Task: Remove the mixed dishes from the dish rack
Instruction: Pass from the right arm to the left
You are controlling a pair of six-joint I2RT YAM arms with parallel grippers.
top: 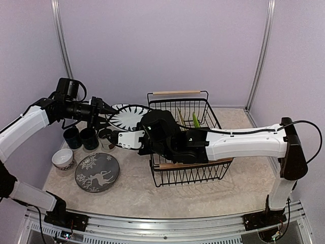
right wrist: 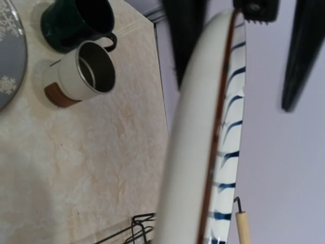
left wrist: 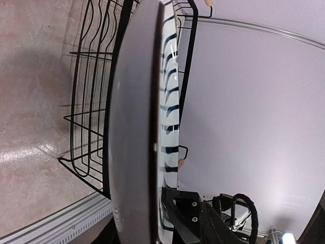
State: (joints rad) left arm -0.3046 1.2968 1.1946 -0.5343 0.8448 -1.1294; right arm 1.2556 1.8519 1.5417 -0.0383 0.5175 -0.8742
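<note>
Striped plate (top: 127, 117) — up off the table, roughly flat, just left of the dish rack (top: 193, 175), caught between both arms. Gripped at its lower rim by the right gripper (top: 136, 131), jaws closed down tight on the thin edge. Kept nearly level, striped face up, which leaves the opposite rim free for a second grip. Met at that far-left rim by the left gripper (top: 105, 110), tips at the edge — whether clamped on or merely astride it, cannot tell. Reads as a handover, judging by the layout: unloaded pieces, namely the dark green mug (right wrist: 76, 23), white-brown cup (right wrist: 81, 73), grey dish (top: 97, 172) and small bowl (top: 63, 158), are grouped on the left, likely easier for the left arm to reach than the right. Lime-green plate (top: 195, 120) upright in the rack, not yet unloaded.
</note>
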